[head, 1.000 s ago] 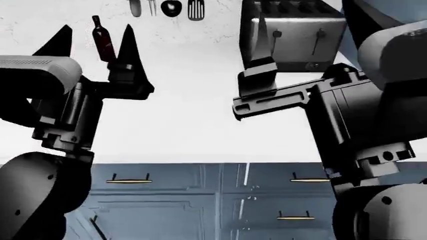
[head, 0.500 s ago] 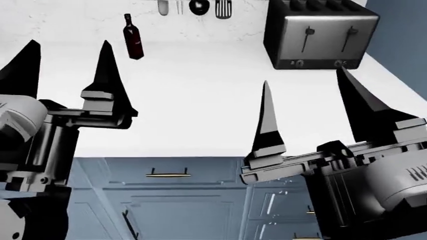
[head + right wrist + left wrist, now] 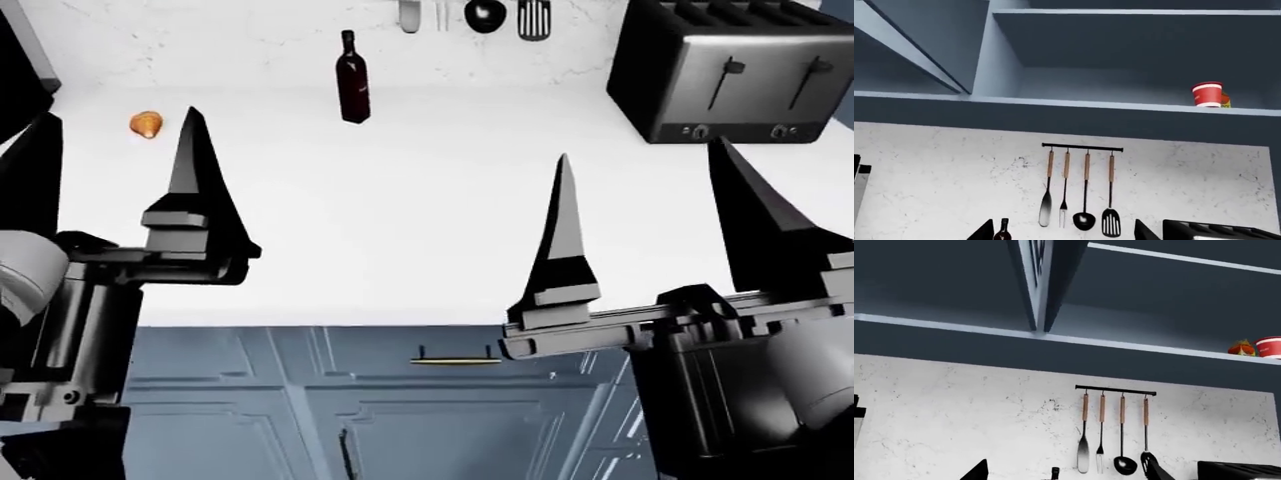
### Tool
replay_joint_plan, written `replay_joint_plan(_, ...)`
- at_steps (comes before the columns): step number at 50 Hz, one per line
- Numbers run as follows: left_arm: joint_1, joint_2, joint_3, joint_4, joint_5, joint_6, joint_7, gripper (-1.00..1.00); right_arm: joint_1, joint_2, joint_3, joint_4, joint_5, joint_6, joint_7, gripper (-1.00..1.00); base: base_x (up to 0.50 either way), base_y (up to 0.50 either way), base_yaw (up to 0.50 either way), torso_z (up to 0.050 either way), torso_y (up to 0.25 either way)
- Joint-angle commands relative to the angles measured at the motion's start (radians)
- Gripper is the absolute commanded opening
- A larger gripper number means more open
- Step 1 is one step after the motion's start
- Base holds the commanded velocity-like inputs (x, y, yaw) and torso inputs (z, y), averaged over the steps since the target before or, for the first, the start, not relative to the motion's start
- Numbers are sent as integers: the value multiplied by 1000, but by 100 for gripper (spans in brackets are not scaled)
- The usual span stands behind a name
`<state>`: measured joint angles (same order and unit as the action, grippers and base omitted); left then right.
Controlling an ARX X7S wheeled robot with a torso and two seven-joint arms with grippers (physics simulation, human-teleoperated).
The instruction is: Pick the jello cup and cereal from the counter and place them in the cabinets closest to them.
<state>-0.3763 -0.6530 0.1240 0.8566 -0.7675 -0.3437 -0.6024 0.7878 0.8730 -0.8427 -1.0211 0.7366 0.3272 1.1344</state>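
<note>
Jello cup [image 3: 1207,94] already stands on the open cabinet shelf, above the utensil rack [image 3: 1082,148]. Both grippers, left [image 3: 114,165] and right [image 3: 650,215], hover empty with jaws spread over the counter [image 3: 400,230]. No cereal shows here; scan for it before reaching.

Speckled white wall [image 3: 941,175], blue cabinets [image 3: 454,410]

Counter [image 3: 400,230]: broad bare stretch mid-surface, ahead of both grippers. Obstacles sit along the back: dark bottle [image 3: 351,77] upright near the wall, toaster [image 3: 727,70] at the far right corner, small orange object [image 3: 146,124] at left. Utensil rail [image 3: 1082,147] hangs on the wall above. Open upper cabinet shelf [image 3: 1121,106]: mostly free, red cup [image 3: 1207,94] standing toward one end.
</note>
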Motion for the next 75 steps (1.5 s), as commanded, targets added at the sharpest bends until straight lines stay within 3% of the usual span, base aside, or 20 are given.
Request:
replay_joint_plan(1, 41, -6, -28, 18, -8, 35, 1, 100, 34, 5, 2, -9, 37, 32, 46, 100, 86, 499, 0, 0, 0)
replay_joint_plan(7, 42, -11, -26, 20, -8, 29, -6, 100, -13, 32, 5, 5, 18, -53, 19, 100, 86, 499, 0, 0, 0)
replay_joint_plan(60, 51, -29, -11, 45, 1, 45, 0, 100, 63, 22, -89, -14, 11, -24, 84, 100, 15, 500, 0, 0, 0)
replay_joint_plan(75, 49, -32, -2, 45, 3, 45, 0, 100, 161, 44, -223, -22, -20, -44, 136, 100, 258, 475, 0, 0, 0)
